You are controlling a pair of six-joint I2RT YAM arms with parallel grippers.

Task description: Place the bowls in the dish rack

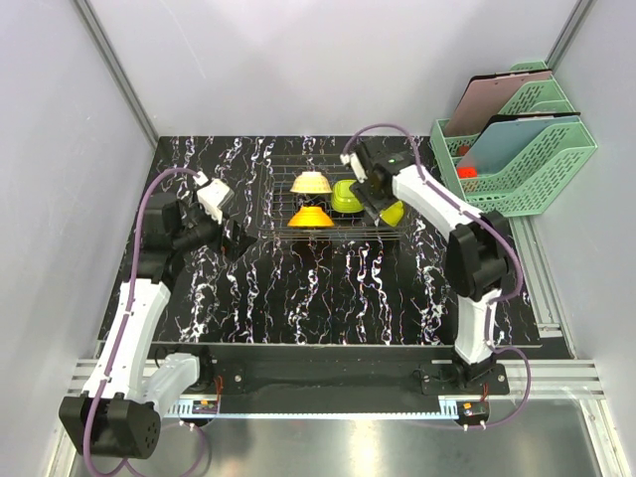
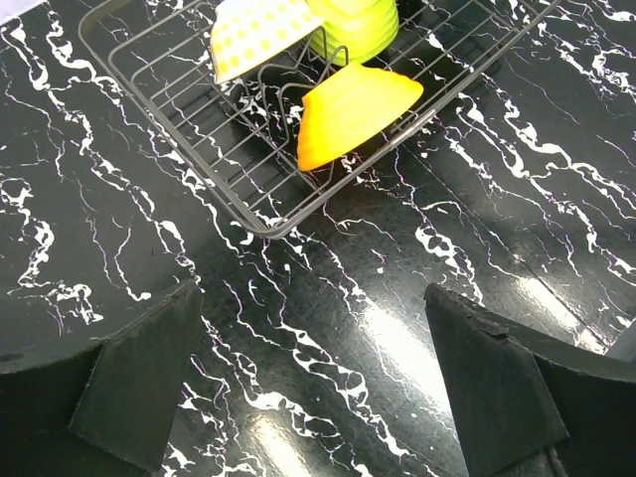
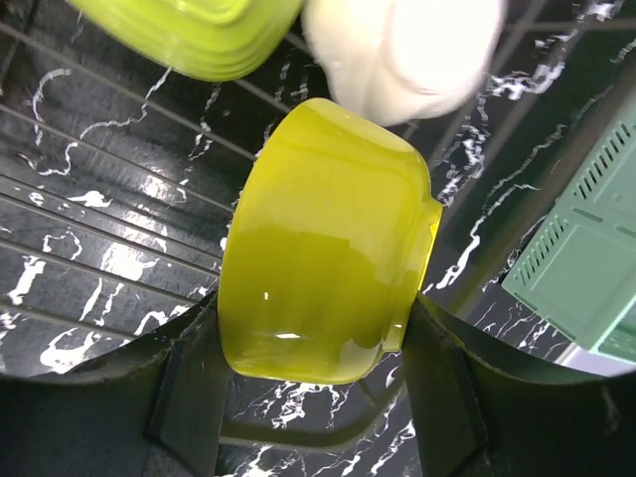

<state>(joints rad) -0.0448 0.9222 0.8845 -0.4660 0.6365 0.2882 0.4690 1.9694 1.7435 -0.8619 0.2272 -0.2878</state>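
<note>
The wire dish rack (image 1: 278, 194) stands at the back middle of the black marbled table. It holds a cream bowl with orange rim (image 1: 311, 183), an orange bowl (image 1: 311, 216) and a lime green bowl (image 1: 345, 197). My right gripper (image 1: 383, 207) is over the rack's right end, shut on a yellow bowl (image 3: 323, 248) held on its side between both fingers. A white bowl (image 3: 402, 55) and the lime green bowl (image 3: 189, 30) lie just beyond it. My left gripper (image 1: 238, 237) is open and empty over the table, left of the rack (image 2: 199, 129), facing the orange bowl (image 2: 353, 111).
Green plastic mesh file trays (image 1: 517, 149) with pink and blue folders stand at the back right, close to the rack's right end; one tray corner shows in the right wrist view (image 3: 581, 268). Grey walls close in the table on three sides.
</note>
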